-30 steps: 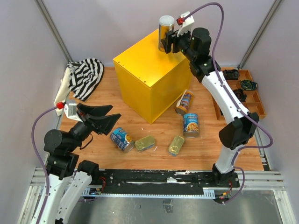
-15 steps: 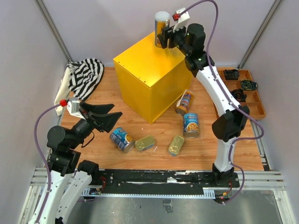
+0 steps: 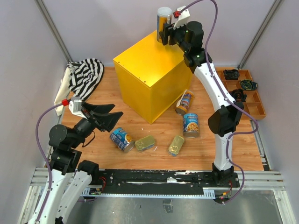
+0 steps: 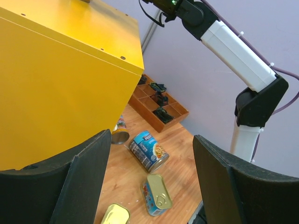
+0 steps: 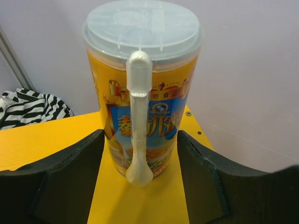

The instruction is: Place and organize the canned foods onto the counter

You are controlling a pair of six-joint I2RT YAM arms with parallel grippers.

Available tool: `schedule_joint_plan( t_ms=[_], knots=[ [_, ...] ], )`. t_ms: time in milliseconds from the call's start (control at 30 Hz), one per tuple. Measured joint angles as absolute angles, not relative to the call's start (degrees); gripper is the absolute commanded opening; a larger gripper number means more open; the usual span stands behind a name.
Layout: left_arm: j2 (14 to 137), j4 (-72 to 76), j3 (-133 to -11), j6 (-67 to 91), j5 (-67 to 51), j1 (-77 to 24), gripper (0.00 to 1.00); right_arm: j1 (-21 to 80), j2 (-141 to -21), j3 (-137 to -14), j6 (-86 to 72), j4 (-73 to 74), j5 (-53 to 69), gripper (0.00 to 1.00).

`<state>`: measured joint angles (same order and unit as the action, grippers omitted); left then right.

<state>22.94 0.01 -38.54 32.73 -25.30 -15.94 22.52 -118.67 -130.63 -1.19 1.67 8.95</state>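
The counter [image 3: 145,70] is a big yellow box on the wooden floor. My right gripper [image 3: 166,34] is shut on a tall white-lidded can [image 3: 164,22], upright at the box's far corner. In the right wrist view both fingers press that can [image 5: 142,93], whose base meets the yellow top [image 5: 140,205]. A second tall can [image 3: 185,101] lies by the box. Two blue-labelled cans [image 3: 191,124] [image 3: 122,139] and two flat golden tins [image 3: 145,143] [image 3: 176,144] lie in front. My left gripper [image 3: 114,113] hangs open and empty at the left, above the floor.
A striped cloth [image 3: 85,77] lies at the back left. A brown compartmented tray [image 3: 254,100] with small black gadgets sits at the right wall. The metal rail [image 3: 159,177] carrying the arm bases runs along the near edge.
My right arm has carried the tall can a little left and farther back along the box's top. The left arm has barely shifted.
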Motion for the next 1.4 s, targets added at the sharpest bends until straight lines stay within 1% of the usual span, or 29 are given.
schedule_joint_plan(
  t_ms=[167,500,733,833,1133,1233,1400],
  knots=[
    [23.2,0.0,-38.5,32.7,-25.2,-15.9,0.75,21.8,-120.0,-131.0,-1.2,2.1,8.5,0.66],
    [23.2,0.0,-38.5,32.6,-25.1,-15.9,0.75,21.5,-120.9,-131.9,-1.3,4.3,7.9,0.82],
    [23.0,0.0,-38.5,32.8,-25.1,-15.9,0.75,21.6,-117.1,-126.0,-1.5,4.6,7.6,0.87],
    [22.6,0.0,-38.5,33.1,-25.0,-15.9,0.75,21.6,-113.6,-122.8,-1.7,5.2,7.3,0.90],
    [22.0,-3.0,-40.9,33.5,-22.2,-15.9,0.75,22.9,-100.4,-117.1,-4.6,8.9,3.2,0.91],
    [21.0,-3.7,-41.3,34.2,-20.9,-15.9,0.75,23.3,-94.8,-112.1,-7.6,10.3,1.1,0.92],
    [19.2,-6.2,-41.5,35.0,-18.4,-15.9,0.75,23.5,-84.7,-100.5,-15.7,15.0,-3.0,0.95]
  ],
)
